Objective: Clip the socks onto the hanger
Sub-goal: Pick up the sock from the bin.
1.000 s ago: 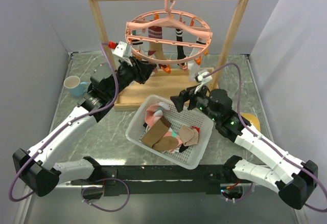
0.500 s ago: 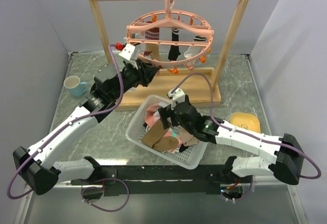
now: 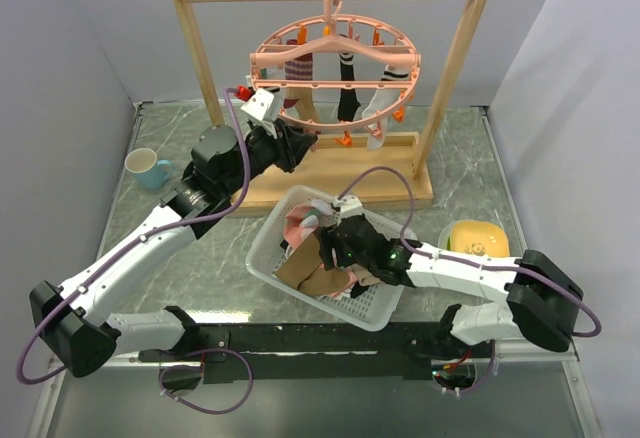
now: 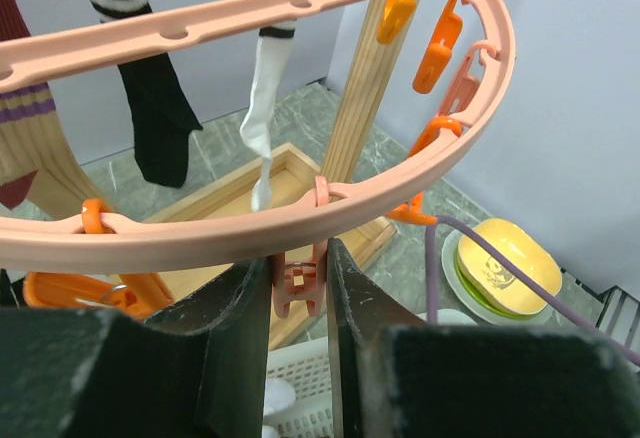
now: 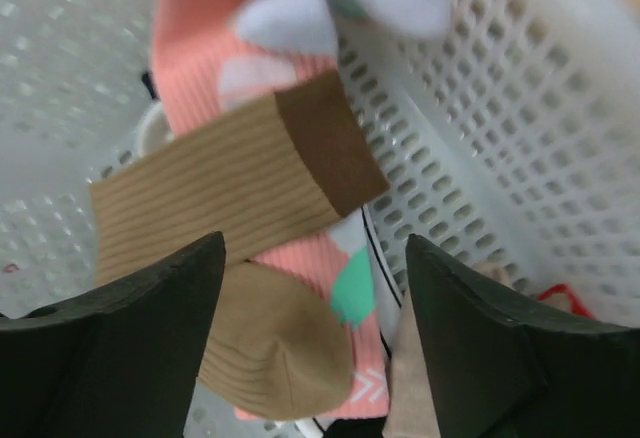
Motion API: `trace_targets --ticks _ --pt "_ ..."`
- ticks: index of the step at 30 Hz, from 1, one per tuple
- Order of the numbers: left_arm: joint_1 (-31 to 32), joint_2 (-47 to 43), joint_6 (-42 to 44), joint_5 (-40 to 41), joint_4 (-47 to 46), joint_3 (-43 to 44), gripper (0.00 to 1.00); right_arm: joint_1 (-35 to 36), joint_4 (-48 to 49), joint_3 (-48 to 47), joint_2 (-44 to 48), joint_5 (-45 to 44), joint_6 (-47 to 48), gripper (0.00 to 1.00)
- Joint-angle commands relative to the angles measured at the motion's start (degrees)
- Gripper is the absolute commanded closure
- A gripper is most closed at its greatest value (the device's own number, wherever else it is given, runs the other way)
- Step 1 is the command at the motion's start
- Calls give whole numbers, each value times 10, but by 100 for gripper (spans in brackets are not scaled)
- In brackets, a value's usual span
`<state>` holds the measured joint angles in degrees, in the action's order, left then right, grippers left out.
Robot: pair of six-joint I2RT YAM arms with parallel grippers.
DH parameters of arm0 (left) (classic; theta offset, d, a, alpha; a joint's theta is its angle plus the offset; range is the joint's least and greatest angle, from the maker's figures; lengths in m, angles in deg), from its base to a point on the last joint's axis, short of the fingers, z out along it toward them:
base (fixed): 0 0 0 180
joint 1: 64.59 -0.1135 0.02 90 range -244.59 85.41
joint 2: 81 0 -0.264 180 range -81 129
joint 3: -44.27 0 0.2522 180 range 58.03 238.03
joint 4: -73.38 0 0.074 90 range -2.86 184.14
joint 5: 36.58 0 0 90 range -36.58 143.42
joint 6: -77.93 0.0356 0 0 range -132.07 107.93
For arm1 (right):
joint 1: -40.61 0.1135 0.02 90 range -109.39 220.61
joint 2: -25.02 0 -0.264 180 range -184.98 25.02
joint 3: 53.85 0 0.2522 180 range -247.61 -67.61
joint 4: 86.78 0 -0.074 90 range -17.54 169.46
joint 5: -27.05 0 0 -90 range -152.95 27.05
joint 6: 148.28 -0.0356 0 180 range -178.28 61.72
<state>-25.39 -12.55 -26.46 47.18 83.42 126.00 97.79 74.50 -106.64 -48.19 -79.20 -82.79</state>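
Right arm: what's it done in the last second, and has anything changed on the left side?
The right end effector swung down and left from beside the hanger into the white basket; it now sits open over the tan sock, gripping nothing. The left end effector edged right, and the hanger's tilt shifted. Unchanged: left stays closed on a clip at the ring; hung socks remain clipped.

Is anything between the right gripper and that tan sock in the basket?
Nothing visible. The right gripper, jaws open, hangs straight over the tan sock, which lies on top of a pink sock in the white basket.
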Motion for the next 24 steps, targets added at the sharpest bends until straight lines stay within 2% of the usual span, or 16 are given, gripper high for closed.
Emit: trace_targets --ticks 1,8,13,19,24 --pt "8 13 14 -22 14 18 99 -39 92 49 -7 70 -74 25" --pt "8 25 10 -20 19 21 99 -118 244 124 -18 180 -96 35" --pt "8 25 9 -21 19 16 99 -141 328 139 -48 227 -107 42" --pt "8 21 4 -24 17 9 99 -146 362 141 -82 235 -118 42" --pt "9 16 5 -25 15 6 99 -146 383 142 -96 237 -125 46"
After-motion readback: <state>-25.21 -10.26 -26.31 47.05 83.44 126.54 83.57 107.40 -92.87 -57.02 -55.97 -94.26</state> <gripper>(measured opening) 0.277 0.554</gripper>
